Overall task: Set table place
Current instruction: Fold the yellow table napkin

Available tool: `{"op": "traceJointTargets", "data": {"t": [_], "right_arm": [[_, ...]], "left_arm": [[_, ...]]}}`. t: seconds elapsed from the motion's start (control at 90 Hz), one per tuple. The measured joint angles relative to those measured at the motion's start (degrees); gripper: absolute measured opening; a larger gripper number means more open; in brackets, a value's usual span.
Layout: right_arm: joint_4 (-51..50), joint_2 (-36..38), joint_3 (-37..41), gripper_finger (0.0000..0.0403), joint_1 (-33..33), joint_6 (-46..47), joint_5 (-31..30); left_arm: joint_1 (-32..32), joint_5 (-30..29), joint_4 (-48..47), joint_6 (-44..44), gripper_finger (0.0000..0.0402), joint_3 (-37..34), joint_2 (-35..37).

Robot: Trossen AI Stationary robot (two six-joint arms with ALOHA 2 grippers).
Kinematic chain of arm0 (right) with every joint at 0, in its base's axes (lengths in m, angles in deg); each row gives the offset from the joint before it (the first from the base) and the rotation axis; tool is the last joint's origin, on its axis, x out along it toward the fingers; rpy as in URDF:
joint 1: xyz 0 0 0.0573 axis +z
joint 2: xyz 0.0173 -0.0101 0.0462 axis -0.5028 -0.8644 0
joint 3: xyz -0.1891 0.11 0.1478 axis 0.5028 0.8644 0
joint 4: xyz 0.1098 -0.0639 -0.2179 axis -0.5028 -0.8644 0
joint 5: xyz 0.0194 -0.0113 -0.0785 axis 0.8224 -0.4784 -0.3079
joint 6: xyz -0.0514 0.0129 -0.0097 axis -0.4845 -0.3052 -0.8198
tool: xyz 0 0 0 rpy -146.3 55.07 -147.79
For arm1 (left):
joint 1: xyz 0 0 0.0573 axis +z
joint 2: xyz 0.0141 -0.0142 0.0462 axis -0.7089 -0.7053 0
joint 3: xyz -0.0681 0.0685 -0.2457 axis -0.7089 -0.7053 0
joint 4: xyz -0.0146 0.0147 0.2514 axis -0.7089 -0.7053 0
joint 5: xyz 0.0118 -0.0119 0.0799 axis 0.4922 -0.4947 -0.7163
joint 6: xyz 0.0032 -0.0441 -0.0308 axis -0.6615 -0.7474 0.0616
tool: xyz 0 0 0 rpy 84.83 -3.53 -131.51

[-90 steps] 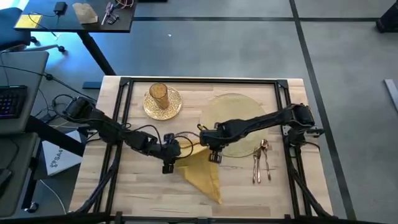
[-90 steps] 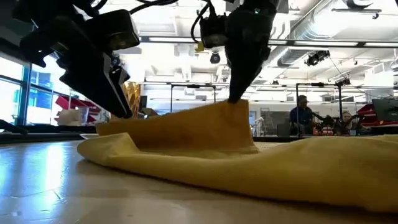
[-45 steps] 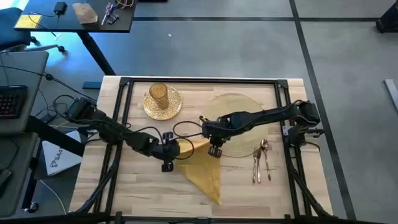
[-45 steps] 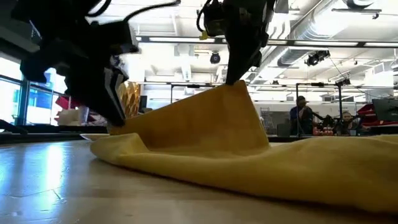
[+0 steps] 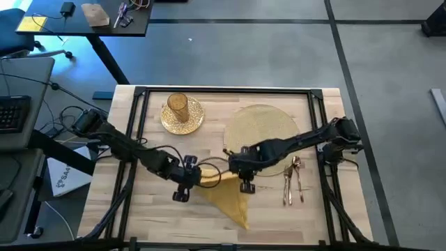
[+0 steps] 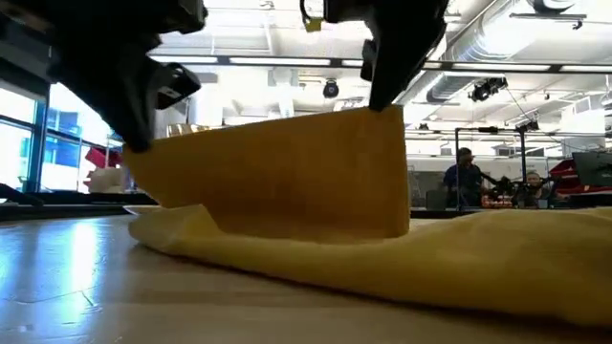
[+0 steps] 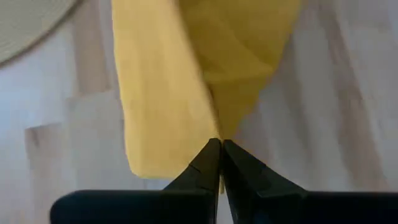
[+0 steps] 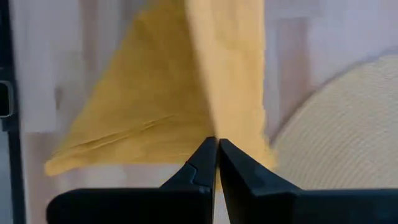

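Nearest to us both our grippers, left gripper (image 5: 189, 177) and right gripper (image 5: 245, 178), pinch the yellow napkin (image 5: 226, 197) raised mid-fold on the table (image 5: 104, 202), while cutlery (image 5: 293, 183), placemat (image 5: 261, 132), and farther plate (image 5: 182, 117) with glass (image 5: 178, 104) wait unarranged.

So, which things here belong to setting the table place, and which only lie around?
Belong to the job:
napkin, held by left gripper and right gripper
placemat
plate
glass
cutlery

Lying about:
keyboard
cables
small dark desk
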Motion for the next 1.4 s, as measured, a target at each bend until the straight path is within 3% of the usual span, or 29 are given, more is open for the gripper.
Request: {"op": "traceJointTargets", "data": {"t": [0.389, 0.611, 0.833, 1.011, 1.189, 1.4], "right_arm": [[2.3, -7.4, 0.1, 0.0, 4.6, 5.3, -4.2], [14.5, -8.0, 0.0, 0.0004, 6.5, 1.6, -1.0], [17.9, -11.5, 0.1, 0.0082, 7.4, -3.8, -1.5], [15.9, -15.1, 0.1, 0.0131, 8.7, -5.0, -6.0], [15.9, -16.3, 0.1, 0.0115, 10.2, -4.5, -9.9], [12.8, -16.3, 0.0, 0.0047, 11.1, 0.0, -14.0]], "left_arm": [[0.1, 4.5, 7.6, -3.6, 0.0, -5.0, 0.0], [0.2, 4.2, 7.9, -4.7, 0.0, -5.0, 0.0], [0.2, 2.7, 7.9, -9.8, 0.0, -5.0, 0.0], [0.2, 2.5, 7.9, -11.3, 0.0, -5.0, 0.0], [0.2, 2.1, 7.9, -11.7, 0.0, -5.0, 0.0], [0.2, 1.6, 7.9, -12.2, 0.0, -5.0, 0.0]]}}
